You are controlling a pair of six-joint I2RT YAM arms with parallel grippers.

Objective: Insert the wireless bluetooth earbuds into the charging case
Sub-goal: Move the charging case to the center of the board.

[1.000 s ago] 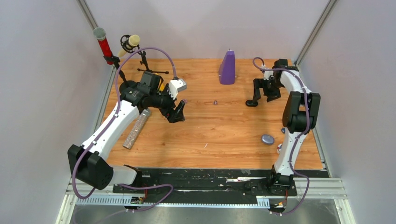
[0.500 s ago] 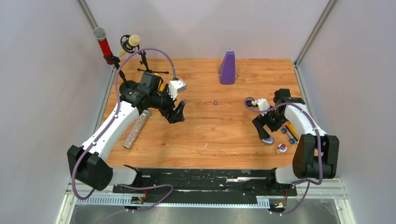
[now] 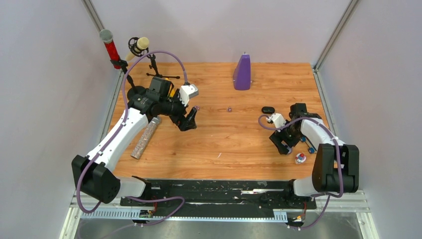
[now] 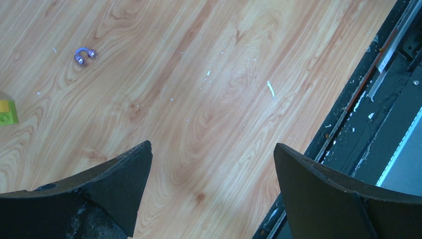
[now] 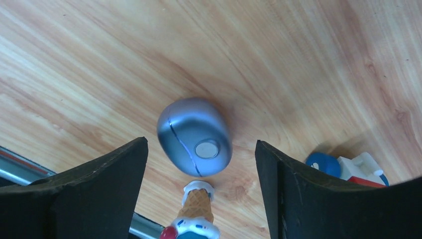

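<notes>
Between the wide-spread fingers of the right gripper [image 5: 201, 143] lies the blue-grey charging case [image 5: 194, 135], shut so its contents are hidden, touching neither finger. Farther back sits a black case [image 3: 267, 110], with a pale purple earbud [image 3: 229, 109] mid-table. The left gripper [image 4: 211, 145] hangs fully open, holding nothing.

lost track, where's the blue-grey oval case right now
Right wrist view: the blue-grey oval case lies on the table, right side, between the open fingers of the right hand, touching neither, a toy ice cream cone beside it.
</notes>
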